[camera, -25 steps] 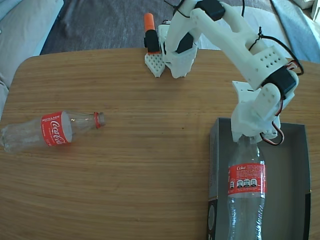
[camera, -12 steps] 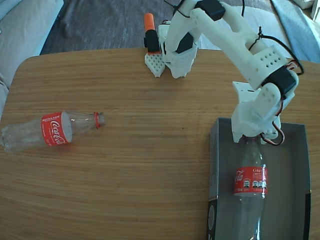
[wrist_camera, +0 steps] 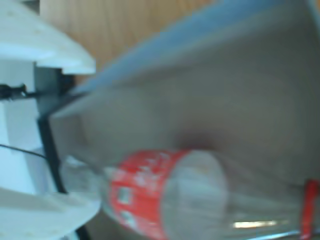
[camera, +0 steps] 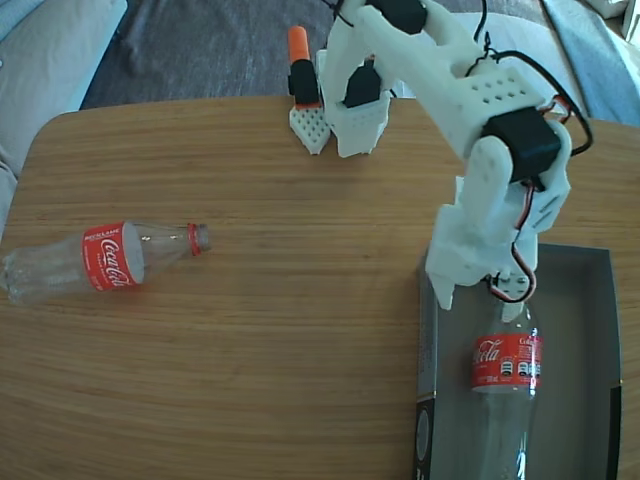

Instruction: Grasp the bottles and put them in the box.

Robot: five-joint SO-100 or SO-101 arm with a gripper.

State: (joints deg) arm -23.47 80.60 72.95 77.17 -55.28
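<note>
One clear Coca-Cola bottle (camera: pixel 95 262) with a red label lies on its side at the table's left, neck pointing right. A second bottle (camera: pixel 506 372) lies lengthwise in the dark grey-blue box (camera: pixel 585 330) at the lower right, neck towards the arm. My gripper (camera: pixel 470 290) hangs over the box's upper left corner, just above that bottle's neck, open and holding nothing. The blurred wrist view shows both white fingers (wrist_camera: pixel 55 50) at the left, partly open, with the bottle (wrist_camera: pixel 150 195) resting on the box (wrist_camera: pixel 225 85) floor below them.
The arm's white base (camera: pixel 355 115) stands at the table's back edge, with an orange-and-black part (camera: pixel 301 65) on a white mount beside it. The wooden table (camera: pixel 270 340) has rounded corners. A pale cushion (camera: pixel 40 50) lies beyond the left edge.
The bottle in the box rolled and slid slightly lower, its label turning. The arm rose and swung left, and the gripper came off the bottle's neck. The left bottle has not moved.
</note>
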